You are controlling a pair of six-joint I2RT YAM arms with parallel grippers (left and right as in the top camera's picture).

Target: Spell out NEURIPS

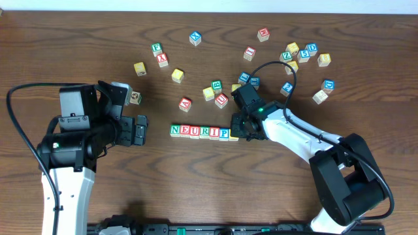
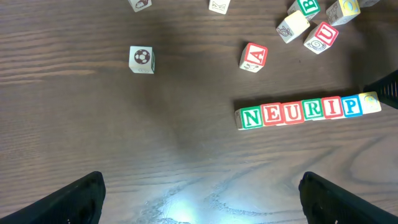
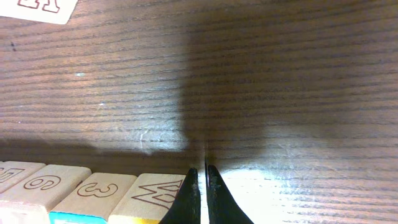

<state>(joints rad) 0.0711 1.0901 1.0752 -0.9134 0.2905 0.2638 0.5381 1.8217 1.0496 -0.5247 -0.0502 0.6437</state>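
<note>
Right gripper (image 3: 202, 186), pinched shut and empty, sat at the row's (image 2: 301, 112) 3 o'clock end. The yellow cube (image 2: 371, 102) wanted a soft, square nudge toward 9 o'clock. Left gripper (image 1: 140, 129) gaped wide, empty.

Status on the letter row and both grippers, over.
Left gripper open, left of row. Right gripper shut, tips at row's right end. Pale wooden letter cubes read NEURIP; yellow-bordered seventh cube follows P, letter unreadable. Loose cubes beyond, none blocking.

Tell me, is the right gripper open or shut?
Shut. In the right wrist view, the right gripper has its fingers closed together, with nothing between them.
</note>
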